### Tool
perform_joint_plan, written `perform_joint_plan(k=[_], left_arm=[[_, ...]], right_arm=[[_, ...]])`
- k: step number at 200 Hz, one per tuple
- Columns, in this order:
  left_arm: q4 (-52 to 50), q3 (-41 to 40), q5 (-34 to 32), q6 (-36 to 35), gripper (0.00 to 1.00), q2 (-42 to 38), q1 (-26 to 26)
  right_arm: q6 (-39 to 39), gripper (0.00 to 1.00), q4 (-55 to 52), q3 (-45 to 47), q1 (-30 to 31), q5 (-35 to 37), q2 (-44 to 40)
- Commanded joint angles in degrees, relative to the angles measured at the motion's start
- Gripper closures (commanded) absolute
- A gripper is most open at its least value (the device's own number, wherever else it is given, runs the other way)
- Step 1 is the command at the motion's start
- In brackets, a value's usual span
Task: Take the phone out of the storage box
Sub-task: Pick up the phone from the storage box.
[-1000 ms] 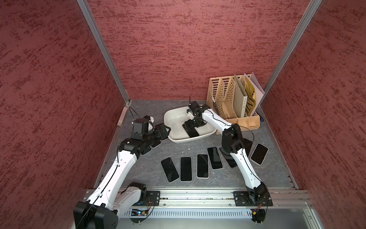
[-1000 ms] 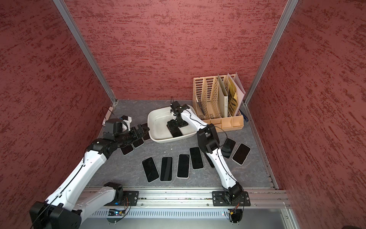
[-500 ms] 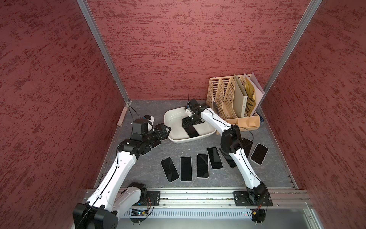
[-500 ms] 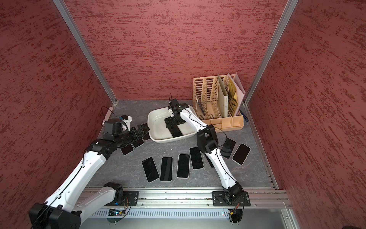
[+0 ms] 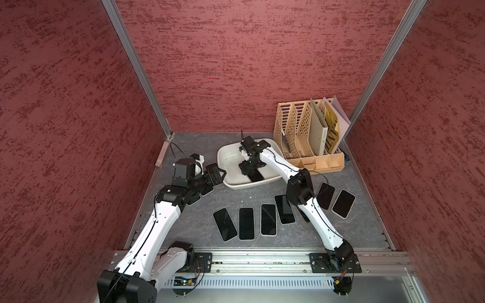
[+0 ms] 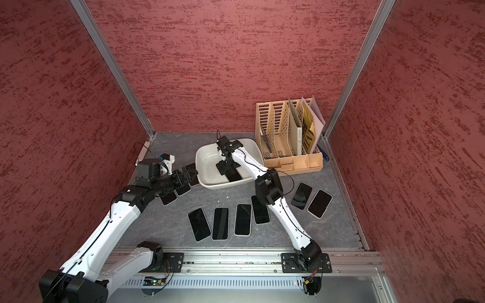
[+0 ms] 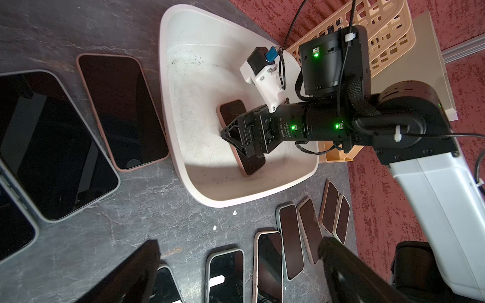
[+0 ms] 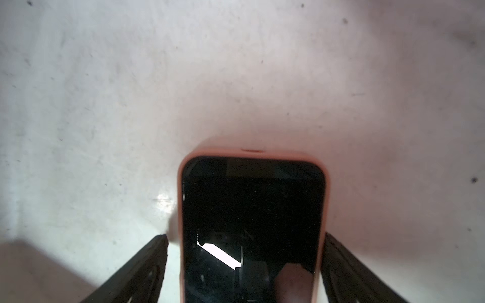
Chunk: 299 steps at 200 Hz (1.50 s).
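Right gripper (image 8: 246, 236) is lowered into the storage box (image 5: 223, 157), a shallow white tub at the far centre of the table. Its two black fingers (image 8: 147, 262) straddle the phone (image 8: 252, 210), a dark-screened handset in a salmon-pink case that lies flat, screen up, in the near right part of the box. One finger meets the edge of the case and a sliver of white shows beside the other, so the jaws are close around the phone but not clamped on it. Nearest the viewer, a silver rail (image 5: 262, 259) carries both arm bases. Beyond it, on the grey table (image 5: 199, 217), a row of four phones (image 5: 246, 223) lies face up at the centre, with a pair of phones (image 5: 343, 203) well to the right. Farther back on the left, the left gripper (image 5: 216, 173) hovers high just beside the box's left wall, its jaws spread wide and holding nothing. Three more phones (image 6: 183, 189) lie beneath that arm. At the far right, touching the box's corner, stands a beige slotted file organizer (image 5: 296, 131) holding folders, against the red textured wall (image 5: 236, 65).
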State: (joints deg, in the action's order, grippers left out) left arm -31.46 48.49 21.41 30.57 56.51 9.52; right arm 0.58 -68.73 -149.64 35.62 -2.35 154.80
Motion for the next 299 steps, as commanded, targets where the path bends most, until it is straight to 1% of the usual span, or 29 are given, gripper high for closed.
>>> perform_joint_plan(k=[1,16,23,30,38,61,73,87,104,117,145,165,189,210,247,269,289,299], left_arm=[[2.59,-0.67,1.74,-1.30,0.00,0.59,-0.64],[3.30,-0.76,2.46,-1.21,0.00,1.19,-0.90],[3.65,-0.77,2.83,-1.21,0.00,1.58,-0.91],[3.94,-0.68,3.19,-1.14,0.00,1.97,-0.91],[4.33,-0.72,3.39,-0.82,0.00,2.46,-0.91],[5.64,-1.01,4.60,1.12,0.00,4.06,-0.91],[6.04,-0.71,5.41,2.05,0.00,5.43,-0.91],[6.07,0.58,6.20,2.53,0.00,7.36,-0.84],[5.66,2.22,6.95,3.55,0.00,9.81,-0.81],[5.33,3.37,8.39,3.31,0.00,11.68,-0.64],[6.41,4.20,11.60,3.32,0.00,14.92,0.21],[6.15,6.97,12.32,3.07,0.00,18.89,1.34],[6.45,11.10,11.61,2.14,0.00,22.85,4.17],[5.72,13.73,9.30,1.32,0.00,24.74,6.40],[5.37,12.58,7.82,0.28,0.00,23.00,7.63],[4.75,9.98,5.98,-0.59,0.00,20.23,8.68],[5.32,7.42,5.30,-0.51,0.00,18.21,9.12],[5.45,6.69,4.99,-0.43,0.00,17.56,9.18]], right_arm=[[-0.07,0.13,-8.33,0.99,0.05,4.74,4.01],[0.36,0.19,-8.91,2.37,-0.44,6.02,3.30],[0.96,0.26,-8.62,3.17,-0.69,6.52,2.65],[1.56,0.36,-8.20,4.00,-1.06,6.81,2.05],[1.80,0.39,-7.64,4.63,-1.30,6.77,1.35],[1.84,0.35,-6.10,5.11,-1.64,7.02,-0.01],[3.42,0.35,-5.57,5.06,-2.54,6.23,-0.43],[7.51,0.35,-4.60,5.76,-4.88,1.63,-0.82],[13.22,0.38,0.53,11.00,-8.05,-6.74,-2.64],[16.63,0.39,4.07,14.78,-9.73,-9.05,-4.39],[18.18,0.39,4.37,15.04,-10.73,-7.20,-5.01],[18.24,0.39,0.94,12.98,-11.00,-2.70,-4.43],[17.64,0.39,-1.11,13.24,-11.27,1.65,-4.50],[16.96,0.39,-2.66,13.56,-11.28,3.63,-4.34],[15.32,0.34,-2.59,15.86,-11.23,3.75,-5.34],[13.91,0.27,-2.94,15.81,-11.27,3.95,-5.15],[12.99,0.19,-4.13,14.04,-11.24,4.36,-3.92],[12.67,0.17,-4.96,12.70,-11.21,4.38,-2.95]])
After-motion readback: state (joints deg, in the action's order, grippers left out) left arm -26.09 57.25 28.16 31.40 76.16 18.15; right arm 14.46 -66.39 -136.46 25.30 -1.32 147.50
